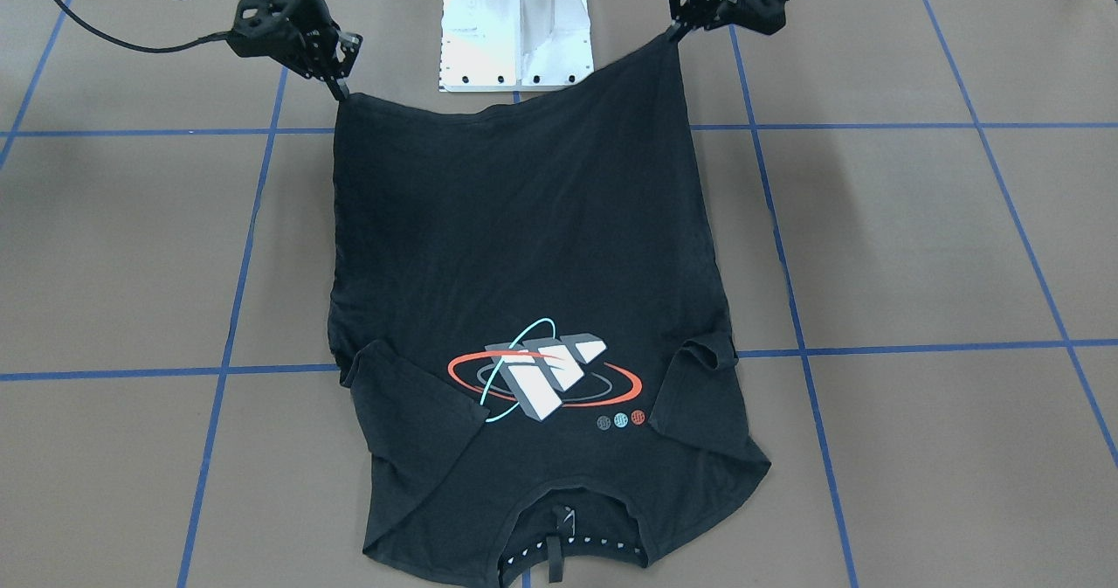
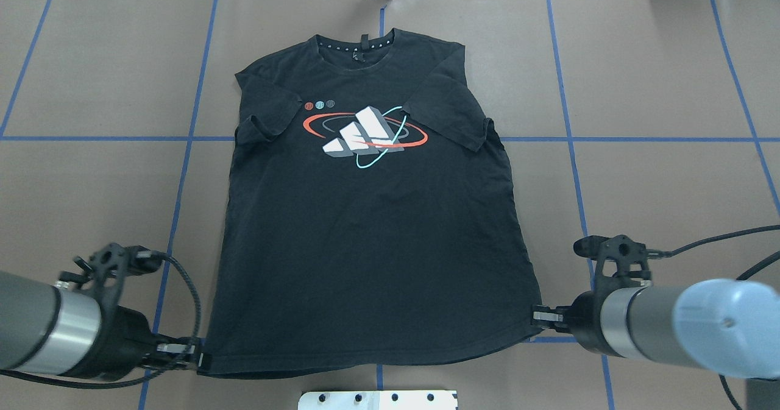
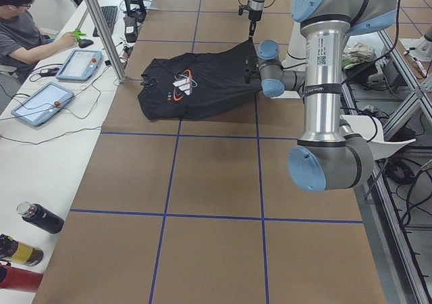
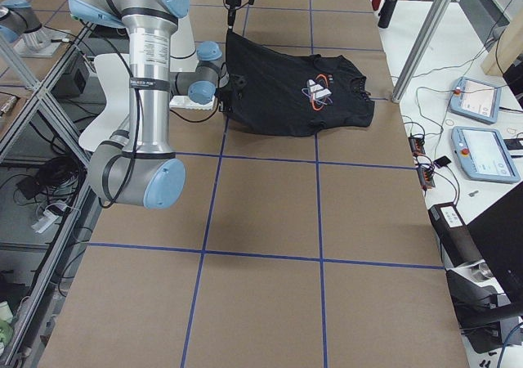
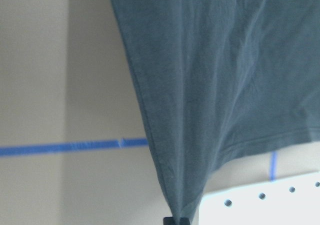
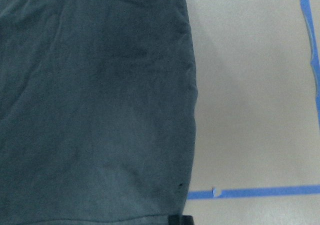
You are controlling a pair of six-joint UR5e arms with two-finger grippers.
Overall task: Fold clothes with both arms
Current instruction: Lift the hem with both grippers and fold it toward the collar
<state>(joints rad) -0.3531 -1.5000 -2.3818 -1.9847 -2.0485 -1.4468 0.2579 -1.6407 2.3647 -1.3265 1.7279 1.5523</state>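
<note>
Brown surface (image 2: 640, 184) carrying black T-shirt (image 2: 365, 227), spread print-up, collar farthest from robot. At raised hem corners, left pincer (image 2: 198, 357) clamped on one, right pincer (image 2: 537, 317) seemingly clamped on other.

Brown table (image 2: 670, 63) gridded with blue tape lines (image 2: 91, 137), carrying one black T-shirt (image 2: 365, 227).
The T-shirt lies print-up, its collar end farthest from the fingers. Its two hem corners are pinched at the fingertips of the left gripper (image 2: 198, 358) and the right gripper (image 2: 536, 317). A white base plate (image 1: 515, 38) stands between both finger pairs.
</note>
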